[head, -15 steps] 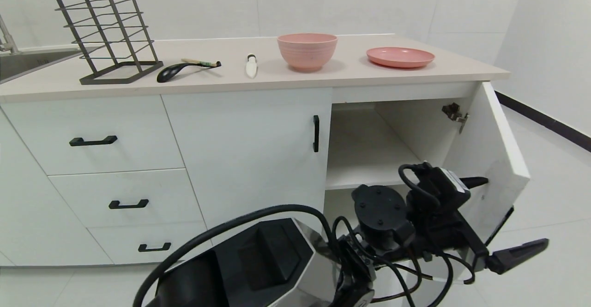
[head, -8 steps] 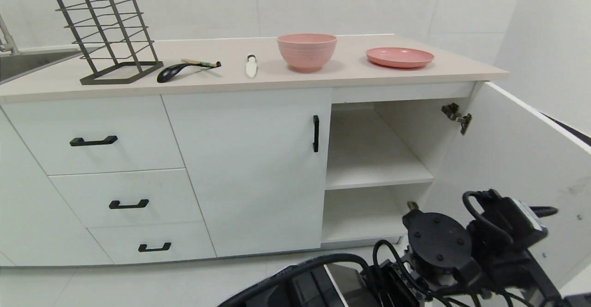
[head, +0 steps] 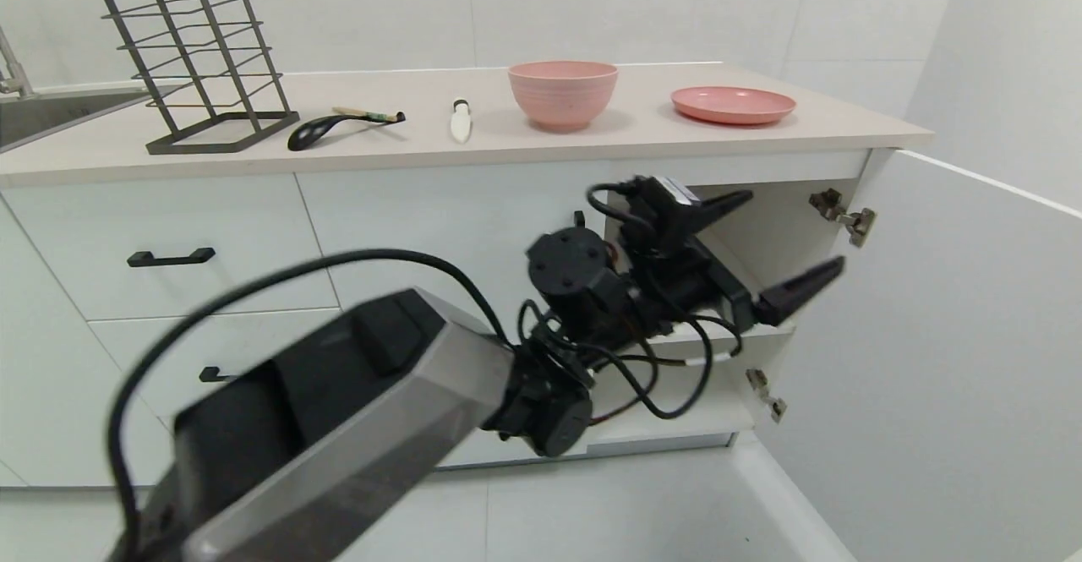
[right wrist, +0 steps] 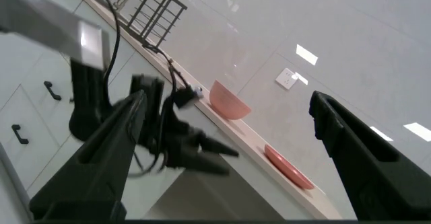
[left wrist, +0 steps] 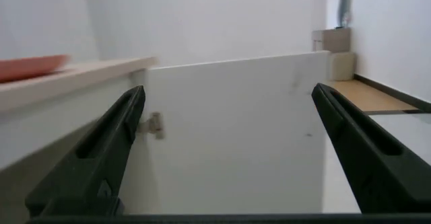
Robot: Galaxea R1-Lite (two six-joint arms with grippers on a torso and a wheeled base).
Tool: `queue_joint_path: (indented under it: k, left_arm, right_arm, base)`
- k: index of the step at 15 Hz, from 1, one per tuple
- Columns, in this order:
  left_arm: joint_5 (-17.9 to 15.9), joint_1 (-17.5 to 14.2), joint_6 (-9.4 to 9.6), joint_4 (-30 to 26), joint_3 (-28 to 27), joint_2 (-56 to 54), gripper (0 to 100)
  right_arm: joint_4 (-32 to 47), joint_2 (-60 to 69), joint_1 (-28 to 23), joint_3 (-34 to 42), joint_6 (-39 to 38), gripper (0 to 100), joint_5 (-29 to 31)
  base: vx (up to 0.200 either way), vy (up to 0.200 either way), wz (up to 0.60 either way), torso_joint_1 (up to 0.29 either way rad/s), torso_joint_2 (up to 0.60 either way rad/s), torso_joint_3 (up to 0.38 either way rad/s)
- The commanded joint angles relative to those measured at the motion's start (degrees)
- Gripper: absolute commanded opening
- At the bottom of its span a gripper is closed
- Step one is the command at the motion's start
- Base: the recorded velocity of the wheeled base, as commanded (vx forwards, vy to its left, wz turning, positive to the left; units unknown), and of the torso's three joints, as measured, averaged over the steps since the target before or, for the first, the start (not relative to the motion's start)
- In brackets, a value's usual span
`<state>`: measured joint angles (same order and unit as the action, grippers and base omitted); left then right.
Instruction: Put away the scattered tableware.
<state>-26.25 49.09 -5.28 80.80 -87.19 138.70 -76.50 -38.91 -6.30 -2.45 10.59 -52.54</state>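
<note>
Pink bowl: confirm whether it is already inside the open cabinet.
No, the pink bowl sits on the countertop, left of the pink plate.

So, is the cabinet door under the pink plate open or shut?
Open. The door stands wide out from its hinge, and the shelf inside is visible behind the left claw.

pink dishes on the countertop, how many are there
2: a round pink ribbed bowl on the beige countertop, and a flat pink plate to its right. None looks hidden.
</note>
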Motion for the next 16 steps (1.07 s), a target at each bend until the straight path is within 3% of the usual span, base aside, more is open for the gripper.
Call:
queue_joint_path:
  k: [1, 4, 6, 7, 9, 11, 13, 16]
  left_arm:
    - [-0.2, -9.4, 0.18, 9.2, 27.7, -28.0, 100]
    - [-0.3, -16.6, 0.18, 9.2, 47.7, -49.3, 100]
    - [0.2, -18.8, 0.18, 9.2, 57.5, -61.5, 100]
    - [0.3, -19.5, 0.18, 9.2, 59.6, -64.4, 100]
    - [0.2, -28.3, 0.09, 8.5, 66.7, -75.4, 100]
    - [0.2, -34.7, -0.08, 3.4, 71.2, -83.4, 100]
    - [0.5, -41.1, -0.26, -8.4, 75.3, -95.8, 100]
    - [-0.5, -43.3, 0.97, -26.9, 78.0, -112.7, 100]
  right_arm:
    - [0.1, 1.5, 0.1, 0.5, 0.0, 100, 0.0]
    - [0.2, 1.7, 0.1, 2.3, 0.0, 100, 0.0]
    - [1.9, 2.9, 0.1, 2.4, -0.1, 100, 0.0]
    - [3.2, 3.6, 0.1, 2.4, -0.1, 100, 0.0]
    - [13.0, 8.6, 0.6, 2.4, -0.2, 100, 0.1]
    - [22.4, 14.8, 1.7, 2.4, -0.1, 100, 0.1]
    - [35.1, 24.7, 1.8, 2.4, -0.1, 100, 0.1]
    - [46.3, 35.0, 7.1, 2.5, 0.0, 100, 0.6]
  base:
    - [0.0, 0.0, 0.0, 0.0, 0.0, 0.0]
    - [0.0, 0.0, 0.0, 0.0, 0.0, 0.0]
    - [0.0, 0.0, 0.0, 0.0, 0.0, 0.0]
    - [0.0, 0.0, 0.0, 0.0, 0.0, 0.0]
    - [0.0, 0.0, 0.0, 0.0, 0.0, 0.0]
    - [0.0, 0.0, 0.0, 0.0, 0.0, 0.0]
    - [0.0, 0.0, 0.0, 0.0, 0.0, 0.0]
    - [0.0, 0.0, 0.0, 0.0, 0.0, 0.0]
